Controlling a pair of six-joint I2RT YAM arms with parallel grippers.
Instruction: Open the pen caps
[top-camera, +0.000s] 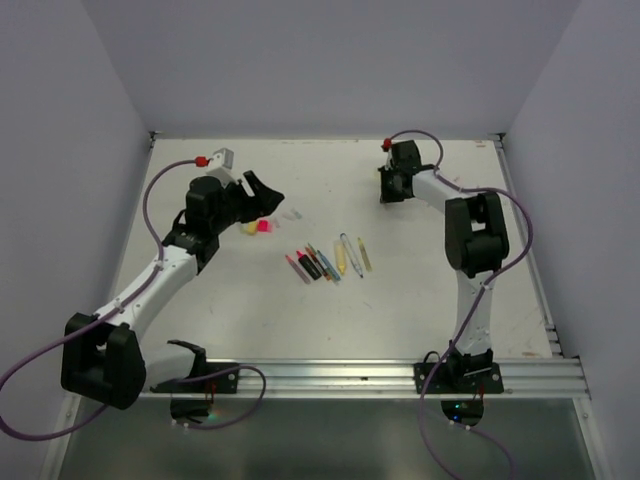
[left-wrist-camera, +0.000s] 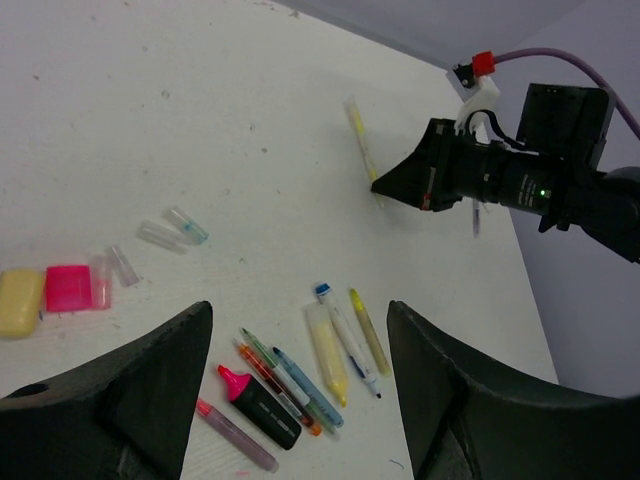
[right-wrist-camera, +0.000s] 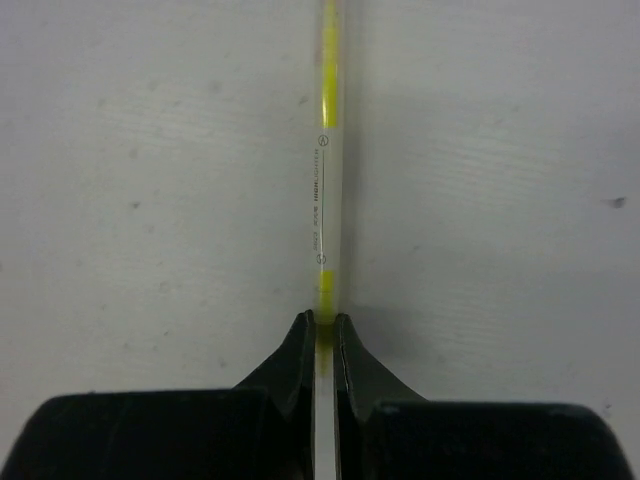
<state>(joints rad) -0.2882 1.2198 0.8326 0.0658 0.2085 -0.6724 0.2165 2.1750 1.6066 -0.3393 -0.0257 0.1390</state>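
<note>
Several pens (left-wrist-camera: 300, 370) lie in a row on the white table, among them a pink-and-black highlighter (left-wrist-camera: 258, 402), a yellow highlighter (left-wrist-camera: 330, 350) and a blue-tipped pen (left-wrist-camera: 345, 335); the row also shows in the top view (top-camera: 325, 262). Loose pen caps lie to the left: yellow (left-wrist-camera: 20, 302), pink (left-wrist-camera: 68, 288) and clear ones (left-wrist-camera: 160, 236). My left gripper (left-wrist-camera: 298, 310) is open and empty, held above the table behind the pens and to their left. My right gripper (right-wrist-camera: 324, 325) is shut on the end of a slim clear-and-yellow pen (right-wrist-camera: 326, 180) towards the back of the table, a little right of the middle (top-camera: 392, 192).
Grey walls close in the table on the left, back and right. A metal rail (top-camera: 360, 378) runs along the near edge. The right arm's wrist and purple cable (left-wrist-camera: 560, 60) show beyond the pens in the left wrist view.
</note>
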